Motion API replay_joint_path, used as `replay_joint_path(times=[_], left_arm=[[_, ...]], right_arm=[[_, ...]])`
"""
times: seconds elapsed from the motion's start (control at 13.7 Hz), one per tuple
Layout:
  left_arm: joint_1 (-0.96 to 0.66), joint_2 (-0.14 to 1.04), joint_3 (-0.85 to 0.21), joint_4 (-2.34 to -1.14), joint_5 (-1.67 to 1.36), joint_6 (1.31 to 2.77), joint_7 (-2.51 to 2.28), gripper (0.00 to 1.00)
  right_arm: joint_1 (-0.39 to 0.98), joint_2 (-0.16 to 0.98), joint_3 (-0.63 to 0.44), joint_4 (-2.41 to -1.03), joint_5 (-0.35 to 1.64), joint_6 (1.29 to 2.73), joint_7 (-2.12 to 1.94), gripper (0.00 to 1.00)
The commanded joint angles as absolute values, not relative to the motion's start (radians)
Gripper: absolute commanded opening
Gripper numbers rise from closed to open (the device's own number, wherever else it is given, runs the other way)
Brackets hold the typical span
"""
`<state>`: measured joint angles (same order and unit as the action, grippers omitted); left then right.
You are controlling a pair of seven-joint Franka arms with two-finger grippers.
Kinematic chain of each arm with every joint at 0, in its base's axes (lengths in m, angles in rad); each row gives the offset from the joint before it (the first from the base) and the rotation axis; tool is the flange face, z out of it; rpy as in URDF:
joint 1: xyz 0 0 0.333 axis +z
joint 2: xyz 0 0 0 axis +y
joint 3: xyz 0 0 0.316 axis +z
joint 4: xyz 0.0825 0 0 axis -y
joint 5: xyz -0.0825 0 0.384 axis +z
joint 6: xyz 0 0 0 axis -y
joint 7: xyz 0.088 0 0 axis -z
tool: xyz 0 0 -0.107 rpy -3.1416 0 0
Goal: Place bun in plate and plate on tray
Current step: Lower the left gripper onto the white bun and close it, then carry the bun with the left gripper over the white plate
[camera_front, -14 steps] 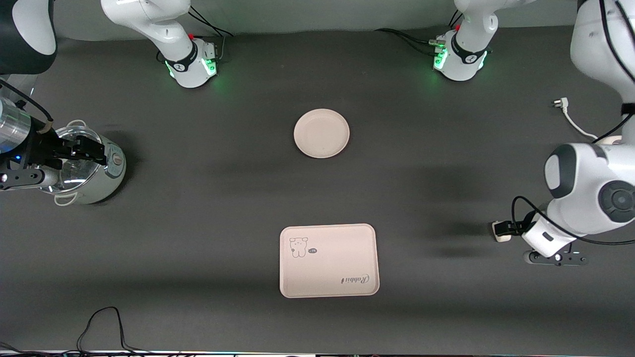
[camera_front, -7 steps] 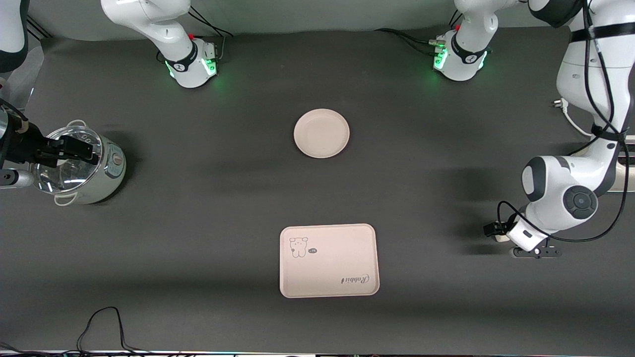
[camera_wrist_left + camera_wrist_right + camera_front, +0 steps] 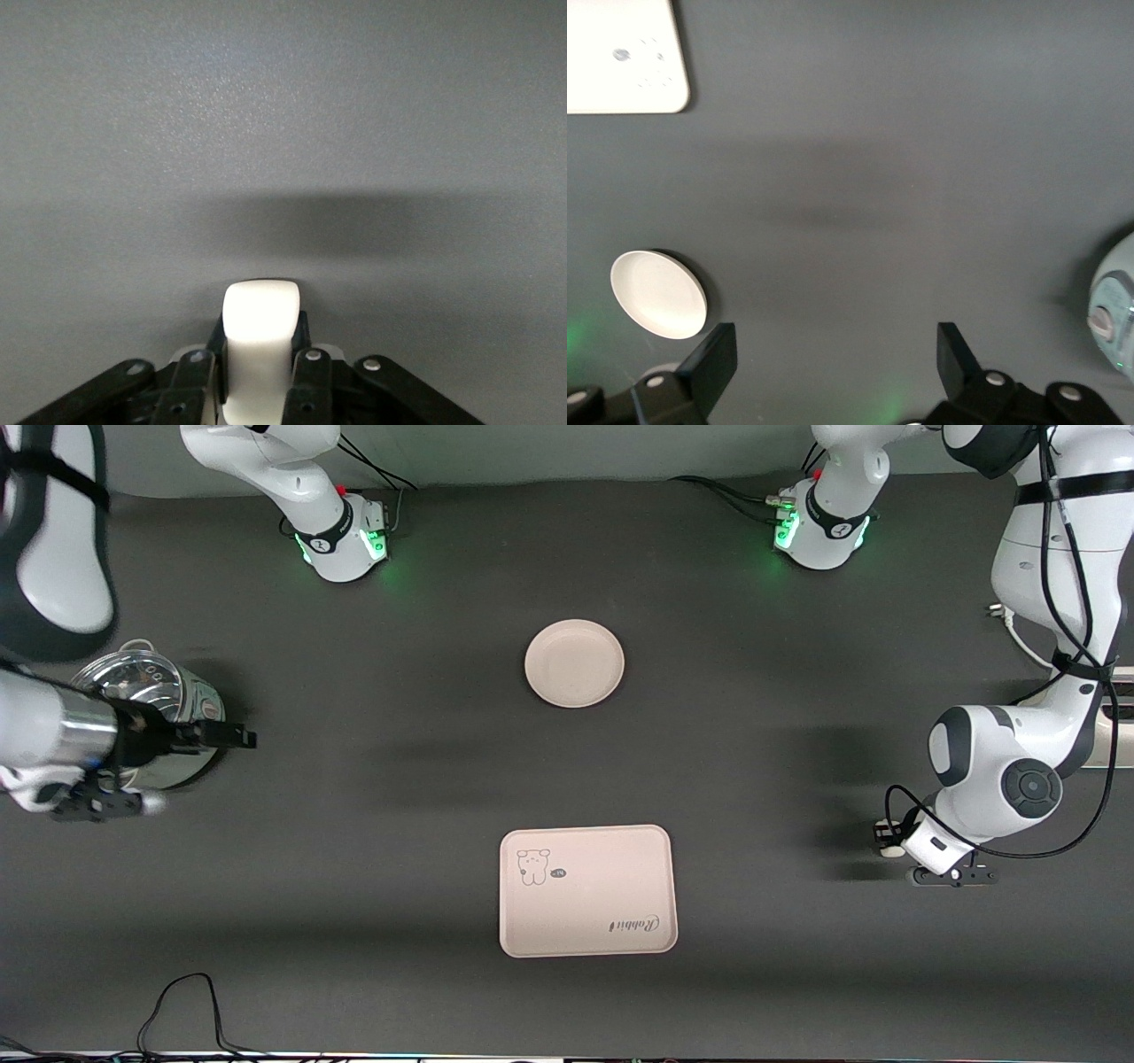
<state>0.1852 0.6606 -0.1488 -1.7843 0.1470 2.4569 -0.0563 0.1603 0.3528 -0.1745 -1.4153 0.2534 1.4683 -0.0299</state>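
- Left end effector [image 3: 889,843], lower right of front view, clamped on the bun [image 3: 259,320].
- Plate [image 3: 574,663] at upper centre; tray [image 3: 588,890] below it.
- Right end effector [image 3: 241,737], mid-left, gaping wide, holds nothing, moves.

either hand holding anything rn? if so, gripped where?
Left hand is shut on the bun, fingers clamped on its two long sides, one end poking out past the tips. Right hand is open, holding nothing, near the cooker.

Off-white bun [image 3: 259,323]; plain cream plate [image 3: 574,663]; cream tray [image 3: 588,891] – dark animal drawing and "Rabbit" lettering; dark grey table [image 3: 399,797]; pale green pot [image 3: 182,726] at nine o'clock.
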Motion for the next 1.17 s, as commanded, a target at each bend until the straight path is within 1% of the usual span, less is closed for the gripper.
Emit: replay_joint_path(times=[0.0, 0.15, 0.37, 0.51, 0.66, 0.73, 0.95, 1.1], left_arm=[[0.183, 0.614, -0.152, -1.790, 0.161, 2.387, -0.064, 0.36], [0.173, 0.519, -0.182, -1.789, 0.147, 2.237, -0.064, 0.37], [0.173, 0.375, -0.319, -1.792, 0.077, 2.015, -0.081, 0.37], [0.166, 0.313, -0.415, -1.795, -0.018, 1.925, -0.159, 0.37], [0.132, 0.278, -0.513, -1.812, -0.021, 1.921, -0.295, 0.37], [0.077, 0.282, -0.544, -1.815, -0.020, 1.930, -0.355, 0.40], [-0.163, 0.319, -0.545, -1.822, -0.012, 2.009, -0.675, 0.39], [-0.292, 0.369, -0.545, -1.825, 0.036, 2.072, -0.893, 0.38]], right_arm=[[0.170, 0.423, -0.172, -1.388, 0.294, 1.460, -0.011, 1.00], [0.189, 0.462, -0.172, -1.390, 0.296, 1.471, -0.011, 1.00], [0.195, 0.477, -0.172, -1.393, 0.330, 1.477, -0.009, 1.00], [0.192, 0.477, -0.173, -1.390, 0.331, 1.477, -0.009, 1.00], [0.190, 0.476, -0.175, -1.387, 0.331, 1.477, -0.009, 1.00], [0.192, 0.476, -0.175, -1.387, 0.331, 1.477, -0.009, 1.00], [0.187, 0.476, -0.175, -1.403, 0.334, 1.477, -0.009, 1.00], [0.186, 0.466, -0.186, -1.457, 0.415, 1.479, -0.009, 1.00]])
